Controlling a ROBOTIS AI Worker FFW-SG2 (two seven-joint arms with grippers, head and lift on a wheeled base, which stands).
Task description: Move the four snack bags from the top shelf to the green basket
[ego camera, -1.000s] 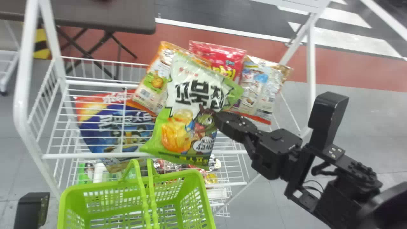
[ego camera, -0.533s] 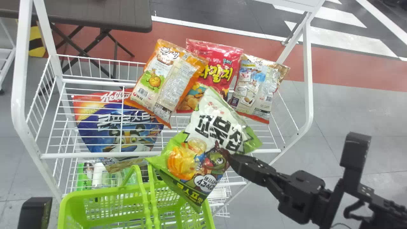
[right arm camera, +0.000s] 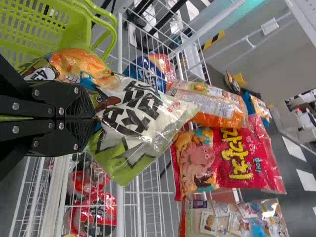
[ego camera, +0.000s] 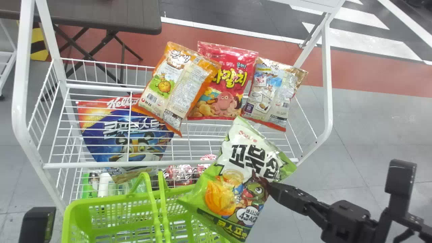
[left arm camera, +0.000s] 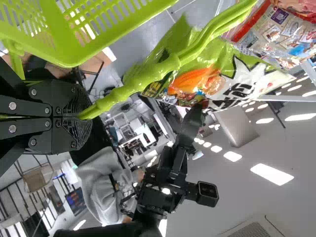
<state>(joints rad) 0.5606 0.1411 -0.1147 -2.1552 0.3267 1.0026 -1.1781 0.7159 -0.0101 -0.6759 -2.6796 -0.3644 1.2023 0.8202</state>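
Right gripper (ego camera: 269, 186): clenched on one green-and-white snack bag (ego camera: 241, 177), tilted, before the top shelf's (ego camera: 98, 165) front edge, near its right corner; in head view, overlapping the green basket's (ego camera: 111, 199) right rim. Left gripper (left arm camera: 83, 118): clenched on the basket handles (ego camera: 156, 209). Three further bags, top shelf: orange-edged (ego camera: 179, 86), tilted, rear edge; red octopus-print (ego camera: 227, 79), rear edge, centre-right; beige, red-bottomed (ego camera: 271, 92), toward right rear corner.
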